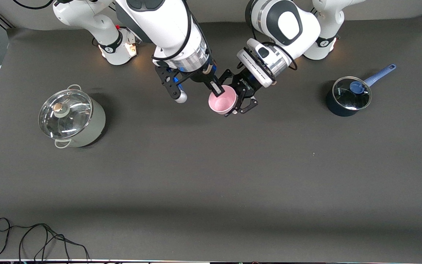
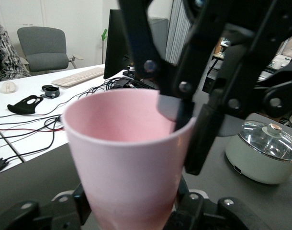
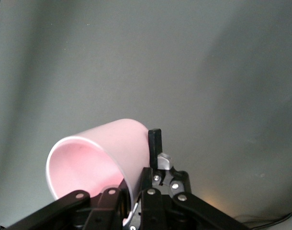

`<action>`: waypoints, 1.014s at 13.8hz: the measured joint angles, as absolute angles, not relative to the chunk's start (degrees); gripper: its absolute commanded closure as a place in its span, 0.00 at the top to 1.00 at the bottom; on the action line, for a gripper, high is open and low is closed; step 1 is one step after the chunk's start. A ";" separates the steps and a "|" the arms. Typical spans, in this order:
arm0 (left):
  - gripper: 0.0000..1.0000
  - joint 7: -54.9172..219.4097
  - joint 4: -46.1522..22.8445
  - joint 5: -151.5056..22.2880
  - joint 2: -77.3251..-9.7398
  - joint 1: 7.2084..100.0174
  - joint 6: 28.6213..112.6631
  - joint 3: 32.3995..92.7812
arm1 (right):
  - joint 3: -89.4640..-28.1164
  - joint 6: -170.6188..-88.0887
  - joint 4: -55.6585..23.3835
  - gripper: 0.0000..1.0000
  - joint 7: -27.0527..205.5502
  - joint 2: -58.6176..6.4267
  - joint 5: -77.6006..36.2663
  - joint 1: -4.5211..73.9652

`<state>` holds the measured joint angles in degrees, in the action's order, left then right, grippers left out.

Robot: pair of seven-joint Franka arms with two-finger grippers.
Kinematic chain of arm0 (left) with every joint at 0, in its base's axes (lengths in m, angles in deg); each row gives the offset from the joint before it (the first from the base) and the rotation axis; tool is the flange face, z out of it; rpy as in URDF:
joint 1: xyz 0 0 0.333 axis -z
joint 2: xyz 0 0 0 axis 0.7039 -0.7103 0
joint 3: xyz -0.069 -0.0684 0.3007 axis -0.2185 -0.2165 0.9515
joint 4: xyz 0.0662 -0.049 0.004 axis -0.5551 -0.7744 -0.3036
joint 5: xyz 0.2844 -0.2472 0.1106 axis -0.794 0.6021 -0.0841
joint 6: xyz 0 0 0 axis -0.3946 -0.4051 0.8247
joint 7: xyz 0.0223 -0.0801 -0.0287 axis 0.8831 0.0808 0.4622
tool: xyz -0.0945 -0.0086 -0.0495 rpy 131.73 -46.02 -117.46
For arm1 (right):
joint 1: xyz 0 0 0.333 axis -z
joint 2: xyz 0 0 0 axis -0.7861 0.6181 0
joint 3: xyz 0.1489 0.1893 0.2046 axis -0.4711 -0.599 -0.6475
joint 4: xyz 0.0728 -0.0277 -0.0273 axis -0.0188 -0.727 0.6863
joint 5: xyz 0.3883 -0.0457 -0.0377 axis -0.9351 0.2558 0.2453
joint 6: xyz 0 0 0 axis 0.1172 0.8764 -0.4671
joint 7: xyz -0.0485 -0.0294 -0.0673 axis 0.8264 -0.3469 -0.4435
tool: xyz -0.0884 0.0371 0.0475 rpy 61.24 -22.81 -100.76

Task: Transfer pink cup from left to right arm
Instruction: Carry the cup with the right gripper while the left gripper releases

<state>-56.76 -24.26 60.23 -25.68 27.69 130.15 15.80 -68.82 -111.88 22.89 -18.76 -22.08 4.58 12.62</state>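
**Pink cup changing arms in mid-air**

The right end effector (image 1: 216, 89) is pinching the pink cup's (image 1: 222, 103) rim, one slim finger inside the wall, one outside. The left end effector (image 1: 241, 103) is cradling the base, its claws appearing slightly parted. The cup is hanging tilted over the tabletop (image 1: 211, 172), so both can reach it.

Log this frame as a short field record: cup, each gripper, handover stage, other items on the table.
cup: pink cup, in the air, tilted, between both grippers
right gripper: jaws shut on the cup's rim, one finger inside
left gripper: jaws around the cup's base, whether gripping is unclear
handover stage: both at the cup, release not confirmed
other items: lidded pale-green pot toward the right arm's end; lidded blue saucepan toward the left arm's end
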 measured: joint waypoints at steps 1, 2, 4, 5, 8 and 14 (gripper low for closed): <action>0.99 -56.38 -24.19 60.23 -25.73 27.65 130.14 16.05 | -68.63 -111.90 22.97 0.00 -17.94 -22.08 4.59 12.63; 0.99 -56.11 -24.13 60.23 -25.82 27.62 130.14 16.21 | -68.31 -111.75 23.10 0.00 -16.39 -22.08 4.59 12.65; 0.99 -55.81 -24.05 60.24 -26.11 27.57 130.14 16.36 | -67.59 -110.21 23.52 0.00 -12.02 -22.11 4.59 12.86; 0.99 -55.71 -24.05 60.25 -26.24 27.56 130.14 16.53 | -67.37 -109.33 23.63 0.00 -9.60 -22.26 4.59 13.31; 0.99 -55.53 -24.05 60.26 -26.77 27.43 130.14 17.56 | -67.08 -103.97 24.42 0.00 0.47 -23.11 4.59 17.12; 0.99 -55.54 -24.11 60.00 -30.36 26.74 130.15 24.63 | -66.69 -86.31 24.94 0.00 28.47 -28.55 4.67 30.85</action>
<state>-55.54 -24.11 60.00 -30.36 26.74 130.15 24.63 -66.69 -86.31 24.94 28.47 -28.55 4.67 30.85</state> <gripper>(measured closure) 0.004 0.956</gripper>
